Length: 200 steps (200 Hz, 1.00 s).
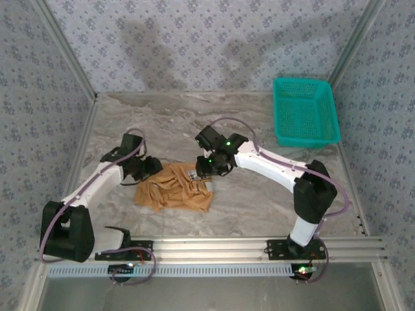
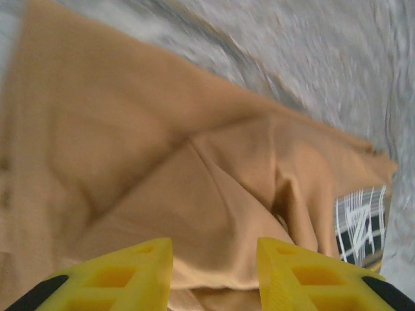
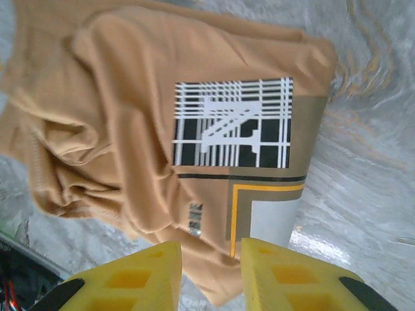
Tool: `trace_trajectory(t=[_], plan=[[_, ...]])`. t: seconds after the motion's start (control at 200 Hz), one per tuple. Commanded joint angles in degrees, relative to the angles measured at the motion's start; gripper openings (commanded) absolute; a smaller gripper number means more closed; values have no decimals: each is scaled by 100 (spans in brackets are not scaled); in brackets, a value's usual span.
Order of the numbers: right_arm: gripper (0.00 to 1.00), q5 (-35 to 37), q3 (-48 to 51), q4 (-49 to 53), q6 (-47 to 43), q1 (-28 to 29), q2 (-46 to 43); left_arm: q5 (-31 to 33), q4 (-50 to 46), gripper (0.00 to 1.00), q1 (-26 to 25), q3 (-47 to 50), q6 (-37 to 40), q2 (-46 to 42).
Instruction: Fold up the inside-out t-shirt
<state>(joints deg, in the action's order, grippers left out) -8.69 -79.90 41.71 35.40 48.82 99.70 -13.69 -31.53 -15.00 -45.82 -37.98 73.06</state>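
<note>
The inside-out t-shirt (image 1: 174, 189) lies crumpled on the counter (image 1: 259, 201), in a low heap between my two arms, its long axis running roughly left to right in the top view. My left pincer (image 1: 146, 170) sits at the far left end of the heap and my right pincer (image 1: 209, 168) at the far right end, so each arm has its own end close by. Both pincers are parted and hold nothing. From the left wrist I see plain cloth just ahead of my fingers (image 2: 136, 272). From the right wrist a black-and-white printed patch (image 3: 232, 123) lies ahead, with the cloth edge reaching in between the jaws.
</note>
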Motion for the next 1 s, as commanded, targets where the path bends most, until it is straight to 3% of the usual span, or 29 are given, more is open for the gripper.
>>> trace_trajectory(t=[0.0,0.145,0.47,0.525,0.575,0.63,0.71,0.994], plan=[[31,-326,228,-544,339,-7,301,223,-329,39,-451,-294,130,161],[32,-256,231,-521,442,-69,587,759,-706,41,-992,-646,531,528],[31,-267,384,-585,563,-140,832,1269,-714,42,-1346,-1116,782,1852],[31,-256,506,-652,620,-193,814,1367,-706,38,-1347,-1180,841,2028],[31,-264,622,-700,659,-215,797,1456,-706,25,-1347,-1222,866,2108],[31,-244,691,-700,682,-228,813,1559,-847,12,-1317,-1319,871,2125],[30,-191,752,-700,688,-217,894,1691,-1052,3,-1216,-1613,879,2058],[26,-25,960,-405,811,-50,972,1403,-1375,0,-137,-2807,1129,2221]])
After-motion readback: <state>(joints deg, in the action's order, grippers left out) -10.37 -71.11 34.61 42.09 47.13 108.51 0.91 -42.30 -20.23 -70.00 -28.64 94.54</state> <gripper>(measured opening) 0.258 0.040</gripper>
